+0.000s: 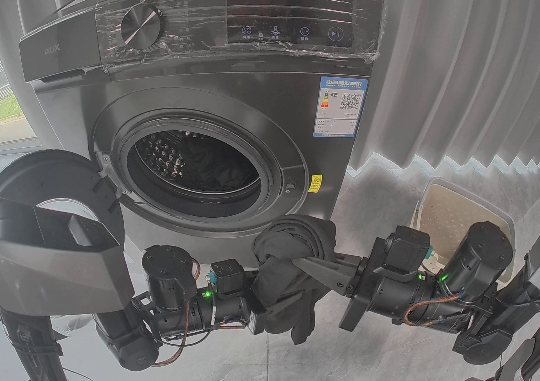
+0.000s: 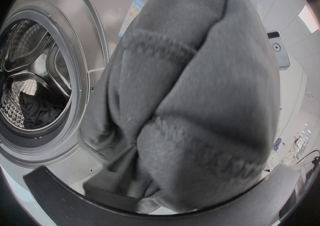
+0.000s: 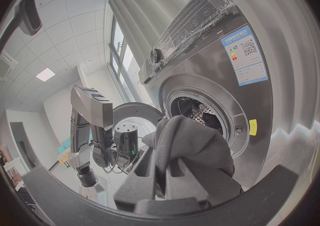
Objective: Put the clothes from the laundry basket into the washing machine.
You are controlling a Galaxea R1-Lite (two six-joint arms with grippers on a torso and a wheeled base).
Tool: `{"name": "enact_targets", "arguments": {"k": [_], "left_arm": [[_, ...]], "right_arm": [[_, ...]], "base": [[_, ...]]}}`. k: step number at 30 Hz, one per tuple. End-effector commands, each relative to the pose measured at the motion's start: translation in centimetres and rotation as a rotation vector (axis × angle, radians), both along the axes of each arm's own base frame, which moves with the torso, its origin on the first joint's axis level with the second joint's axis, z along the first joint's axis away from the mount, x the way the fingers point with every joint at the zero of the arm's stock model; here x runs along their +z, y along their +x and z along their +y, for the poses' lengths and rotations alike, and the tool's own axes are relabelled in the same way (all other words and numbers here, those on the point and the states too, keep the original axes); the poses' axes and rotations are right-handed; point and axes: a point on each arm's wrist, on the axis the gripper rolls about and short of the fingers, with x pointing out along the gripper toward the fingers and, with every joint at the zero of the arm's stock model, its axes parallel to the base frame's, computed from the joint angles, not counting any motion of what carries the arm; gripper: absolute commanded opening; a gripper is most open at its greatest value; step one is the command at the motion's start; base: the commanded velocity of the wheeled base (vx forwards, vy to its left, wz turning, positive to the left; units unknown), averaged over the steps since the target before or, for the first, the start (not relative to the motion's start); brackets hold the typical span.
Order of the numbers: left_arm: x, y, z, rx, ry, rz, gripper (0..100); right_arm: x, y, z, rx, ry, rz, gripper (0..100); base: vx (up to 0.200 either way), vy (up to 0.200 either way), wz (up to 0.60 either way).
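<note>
Garment (image 1: 288, 247), dark, hangs pinched in your right tool (image 3: 163, 170) before the washing machine (image 1: 225, 89), draped over your left tool (image 1: 256, 309), whose grip you cannot tell.

Betw. right fingers (image 3: 143, 176): garment (image 1: 292, 264), dk grey cloth, matt, fleecy, w/ ribbed seams. The fingers are smooth matt black plastic. Beyond the tips, washer (image 1: 236, 89): brushed metal, satin sheen, panel under crinkly glossy clear film (image 1: 253, 28); its drum (image 1: 163, 157) shiny perforated metal. Behind the fingers, basket (image 1: 450, 213): pale matt perforated plastic. Below them, floor (image 1: 365, 343): smooth, glossy.
</note>
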Motion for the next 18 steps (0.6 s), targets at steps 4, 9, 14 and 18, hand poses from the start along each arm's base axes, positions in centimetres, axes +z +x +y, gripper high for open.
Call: {"name": "enact_targets", "arguments": {"k": [4, 9, 14, 18], "left_arm": [[-0.2, -0.7, 0.4, -0.008, 0.011, 0.016, 0], [1.2, -2.6, 1.0, -0.04, 0.001, 0.007, 0], [3.0, -4.5, 2.0, -0.082, -0.026, -0.014, 0], [3.8, -4.8, 2.5, -0.086, -0.043, -0.029, 0]], "right_arm": [[0.6, 1.0, -0.3, -0.033, 0.023, -0.02, 0], [1.0, 2.3, -0.9, -0.084, 0.038, -0.033, 0], [1.0, 2.6, -1.1, -0.094, 0.044, -0.025, 0], [0.9, 2.5, -1.1, -0.091, 0.041, -0.022, 0]], "base": [[0.0, 0.0, 0.0], [0.0, 0.0, 0.0], [0.0, 0.0, 0.0], [0.0, 0.0, 0.0]]}}
